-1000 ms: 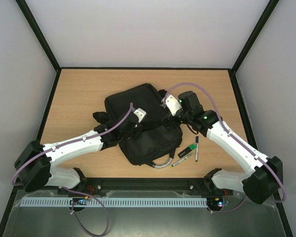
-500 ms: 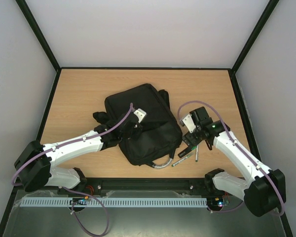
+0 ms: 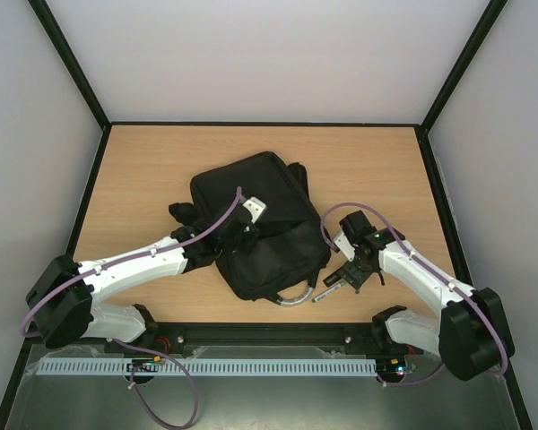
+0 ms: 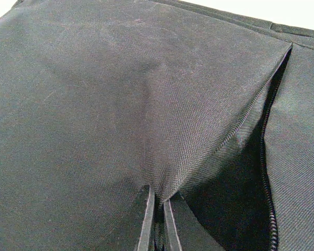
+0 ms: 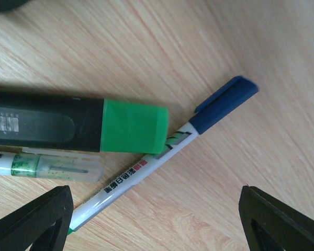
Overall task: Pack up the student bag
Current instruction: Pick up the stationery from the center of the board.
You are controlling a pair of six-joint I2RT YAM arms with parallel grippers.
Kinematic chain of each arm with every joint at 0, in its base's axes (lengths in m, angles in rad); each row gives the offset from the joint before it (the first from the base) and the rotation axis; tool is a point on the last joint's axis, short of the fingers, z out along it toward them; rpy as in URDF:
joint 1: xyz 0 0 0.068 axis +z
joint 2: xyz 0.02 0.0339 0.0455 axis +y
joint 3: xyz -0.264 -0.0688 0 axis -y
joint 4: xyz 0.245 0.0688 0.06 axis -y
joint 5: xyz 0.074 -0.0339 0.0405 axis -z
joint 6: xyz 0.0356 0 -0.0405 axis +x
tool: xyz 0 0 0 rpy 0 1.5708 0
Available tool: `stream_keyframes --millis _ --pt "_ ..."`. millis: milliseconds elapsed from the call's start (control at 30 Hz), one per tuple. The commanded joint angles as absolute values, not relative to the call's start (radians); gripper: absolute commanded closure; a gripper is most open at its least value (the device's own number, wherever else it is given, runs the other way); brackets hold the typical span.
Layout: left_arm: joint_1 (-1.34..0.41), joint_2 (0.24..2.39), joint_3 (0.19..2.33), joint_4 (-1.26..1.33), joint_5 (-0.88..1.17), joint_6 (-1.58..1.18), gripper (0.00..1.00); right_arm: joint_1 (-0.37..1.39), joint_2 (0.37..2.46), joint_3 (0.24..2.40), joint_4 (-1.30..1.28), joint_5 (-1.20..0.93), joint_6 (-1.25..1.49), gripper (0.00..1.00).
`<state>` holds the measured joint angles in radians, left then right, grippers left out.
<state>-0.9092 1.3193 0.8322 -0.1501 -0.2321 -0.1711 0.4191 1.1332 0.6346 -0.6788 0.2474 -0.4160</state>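
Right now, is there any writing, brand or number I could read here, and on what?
Nothing here is sharp enough to quote.
White pen with blue cap: red characters along the barrel, too blurred to read.
Black marker with green cap: small white print, perhaps a barcode, too small to read.
Clear-capped pen: a scrap of print at the frame edge, unreadable.
Student bag: no print visible.

The white pen (image 5: 131, 175) has a short line of red characters printed on its barrel, just below the green cap (image 5: 133, 127) of the black marker (image 5: 42, 125), but they are too blurred to read. Well left of that cap, the marker's body carries small white barcode-like print, also illegible.
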Motion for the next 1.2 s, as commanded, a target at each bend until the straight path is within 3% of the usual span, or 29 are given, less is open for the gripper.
stream_keyframes --millis 0,333,833,1000,1167 --pt "-0.919 1.307 0.835 -0.129 -0.209 -0.170 0.98 0.416 1.167 0.600 -0.703 0.261 -0.425 0.13" --pt "-0.920 1.315 0.836 -0.127 -0.207 -0.170 0.98 0.380 1.197 0.549 -0.655 0.268 -0.466 0.13" --pt "-0.920 1.313 0.841 -0.127 -0.193 -0.172 0.98 -0.031 1.350 0.659 -0.622 0.189 -0.626 0.18" --pt "-0.920 1.308 0.839 -0.127 -0.190 -0.171 0.98 -0.174 1.471 0.755 -0.672 0.117 -0.636 0.24" --pt "-0.921 1.305 0.842 -0.127 -0.187 -0.172 0.98 -0.283 1.572 0.821 -0.754 0.024 -0.665 0.41"
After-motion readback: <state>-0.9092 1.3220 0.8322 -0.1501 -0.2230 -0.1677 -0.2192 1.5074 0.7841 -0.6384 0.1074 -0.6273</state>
